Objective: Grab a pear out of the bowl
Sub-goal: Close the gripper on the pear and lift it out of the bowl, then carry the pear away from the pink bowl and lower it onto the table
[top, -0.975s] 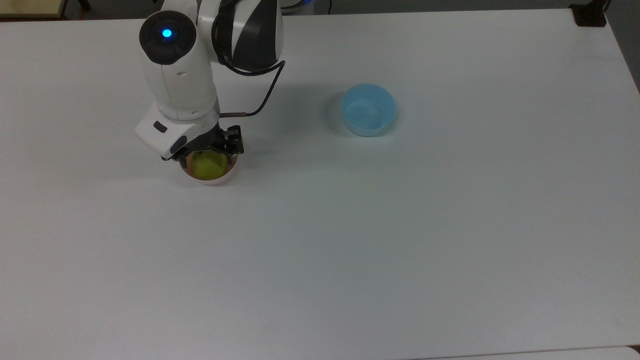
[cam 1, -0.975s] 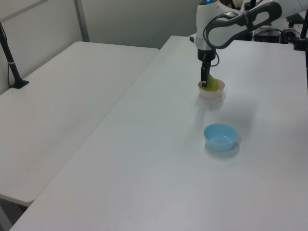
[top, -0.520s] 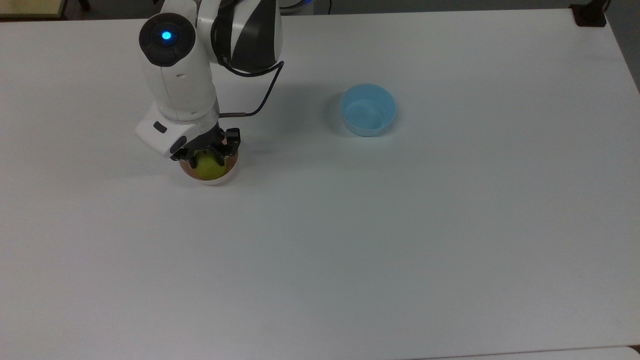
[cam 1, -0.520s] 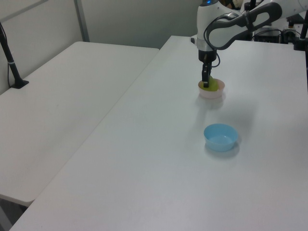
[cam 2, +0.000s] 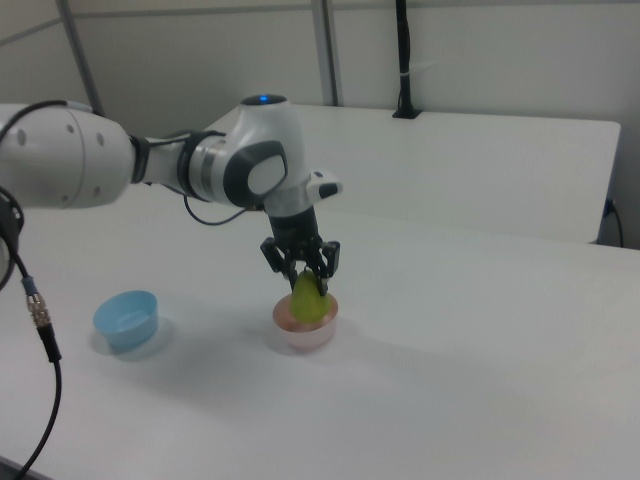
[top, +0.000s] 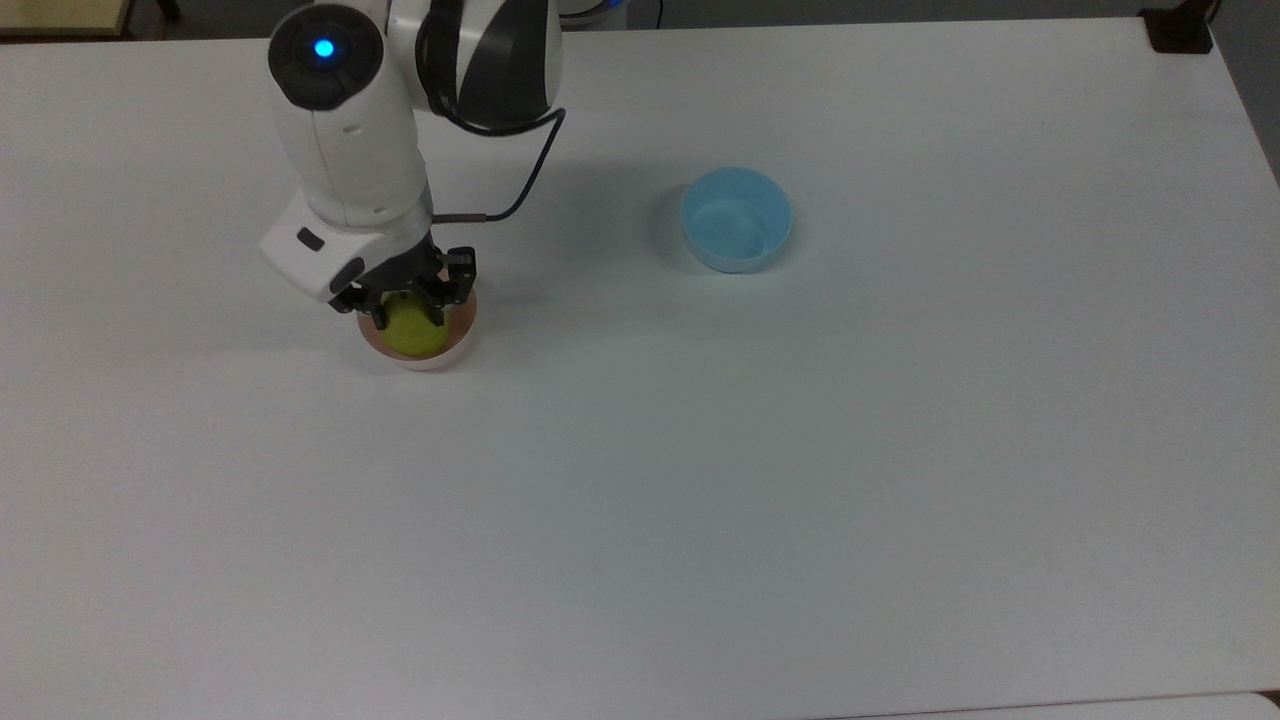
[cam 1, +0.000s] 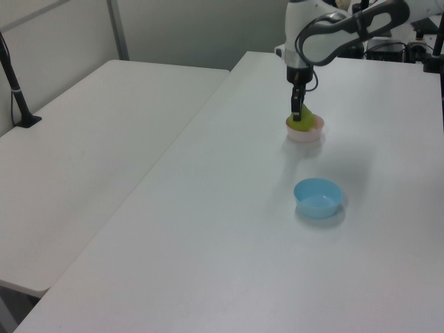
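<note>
Gripper at the end of the Franka arm, pointing straight down over the bowl, its two dark fingers closed on the upper, narrower part of the pear. The arm reaches in from the far edge of the white table in the top view and covers part of the bowl's far rim there.

Light blue bowl, empty, standing well apart from the grasp, toward the top view's right.

Pale pink bowl, upright on the table directly beneath the gripper. The right view shows the pear's rounded base still inside the bowl, below the rim, though whether it has fully cleared the bowl's floor cannot be told.

Pear, yellow-green, held roughly upright with its wide end down; in the left view its lower part is hidden behind the bowl's rim.

Risks, as judged from this pose: the fingers bear on a tapering, smooth surface, so the fruit may slide downward out of the grip during the lift. A sideways move made before the base clears the rim could catch the light bowl and drag or tip it.
</note>
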